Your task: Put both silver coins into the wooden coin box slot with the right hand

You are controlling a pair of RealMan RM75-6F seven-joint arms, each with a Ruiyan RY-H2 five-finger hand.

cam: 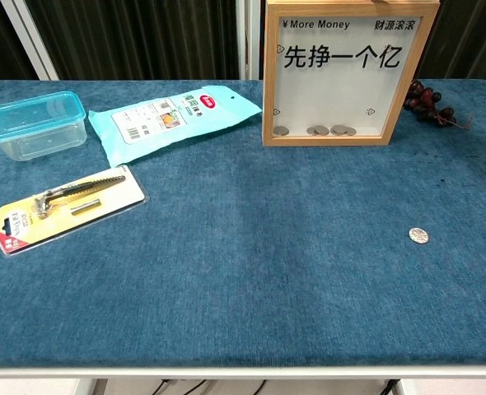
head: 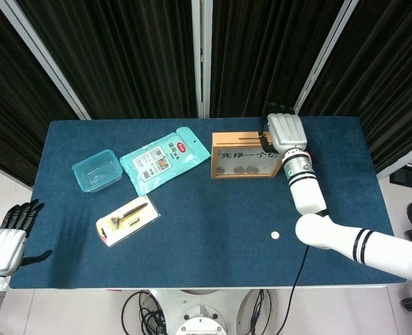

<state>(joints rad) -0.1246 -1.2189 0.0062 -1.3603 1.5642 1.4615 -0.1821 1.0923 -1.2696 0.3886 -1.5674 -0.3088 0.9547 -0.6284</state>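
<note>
The wooden coin box (head: 246,155) (cam: 346,72) stands upright at the back of the blue table, with several coins lying behind its glass front. My right hand (head: 284,131) hovers over the box's top right corner, its back towards the camera. Its fingers curl down and away, so whatever is between them is hidden. One silver coin (head: 276,236) (cam: 418,236) lies flat on the cloth, well in front of the box and to its right. I see no second loose coin. My left hand (head: 10,241) hangs off the table's front left corner with its fingers spread and nothing in them.
A clear lidded container (head: 97,169) (cam: 35,124), a teal wipes packet (head: 163,159) (cam: 173,118) and a carded tool (head: 127,219) (cam: 66,206) lie on the left half. Dark grapes (cam: 431,105) rest right of the box.
</note>
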